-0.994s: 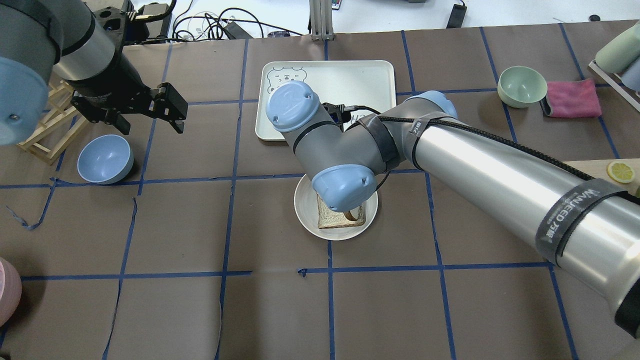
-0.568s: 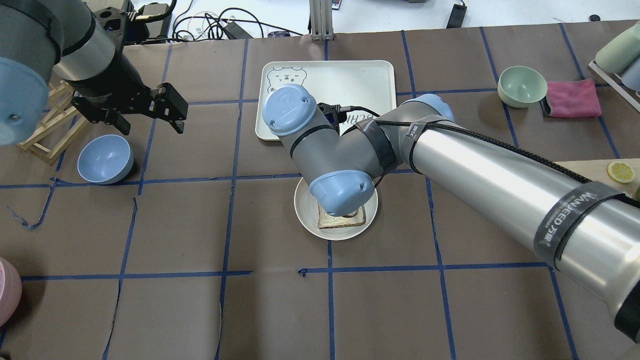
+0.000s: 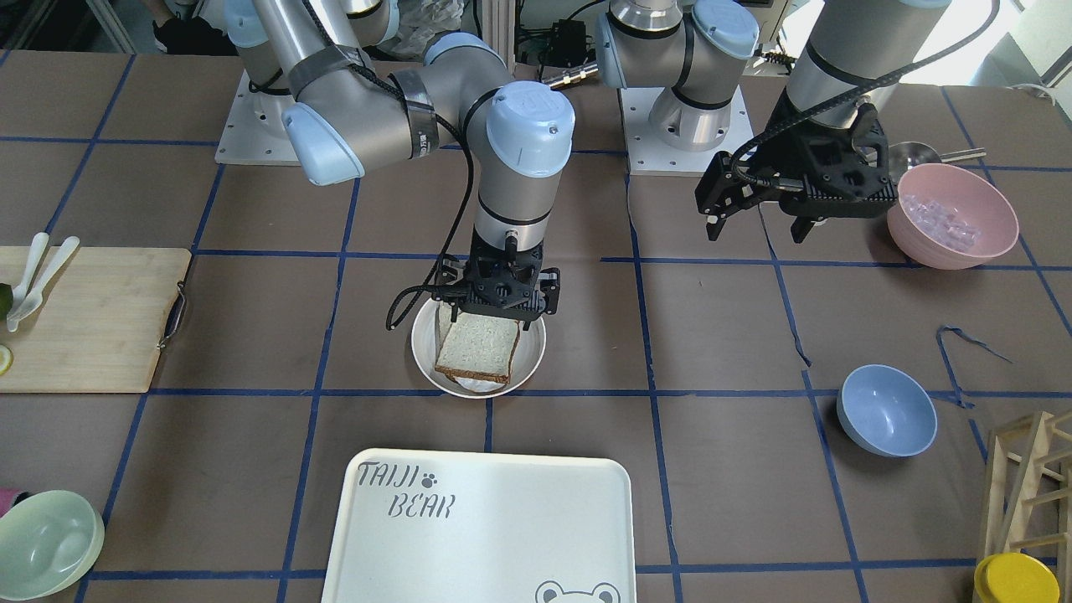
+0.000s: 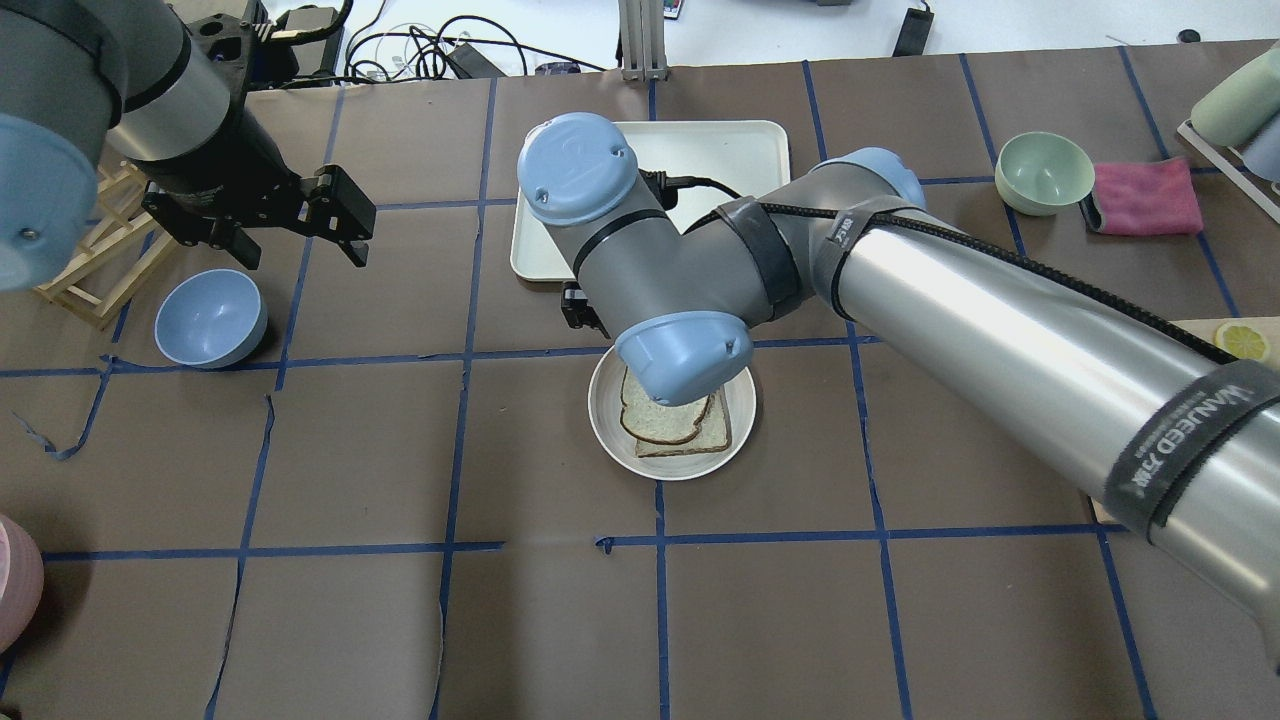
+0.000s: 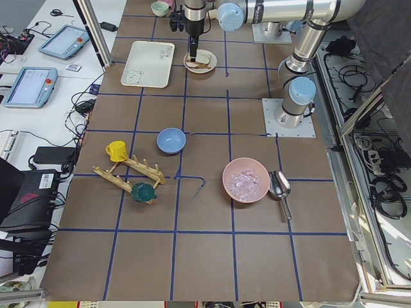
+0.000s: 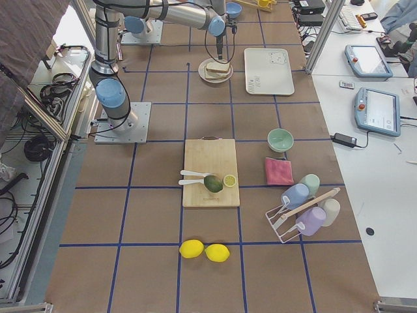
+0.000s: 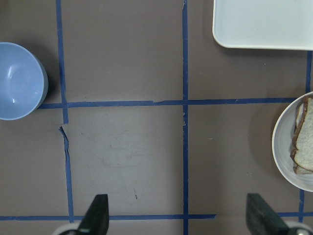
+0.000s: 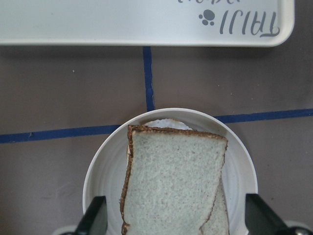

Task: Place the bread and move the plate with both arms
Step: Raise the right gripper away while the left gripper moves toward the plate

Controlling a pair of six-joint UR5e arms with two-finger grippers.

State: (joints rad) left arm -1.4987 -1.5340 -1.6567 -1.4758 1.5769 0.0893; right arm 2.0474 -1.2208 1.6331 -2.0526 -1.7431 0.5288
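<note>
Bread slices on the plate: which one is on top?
The dark-crusted bread, lying askew over the paler, thin-crusted slice on the plate.

The white tray [image 3: 502, 536] carries "TAIJI BEAR" and a paw print in dark letters. A grey strap [image 4: 1185, 440] around the right arm [image 4: 980, 320] reads roughly "WANJEED".

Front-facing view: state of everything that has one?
bread, lying flat on the squarer slice, ungripped
plate, on the table, holding both slices
right claw, open, raised above the bread, gripping nothing
left claw, open, empty, held above the table
tray, empty
blue bowl, upright, empty
pink bowl, upright, holding clear cubes
green bowl, upright, empty
</note>
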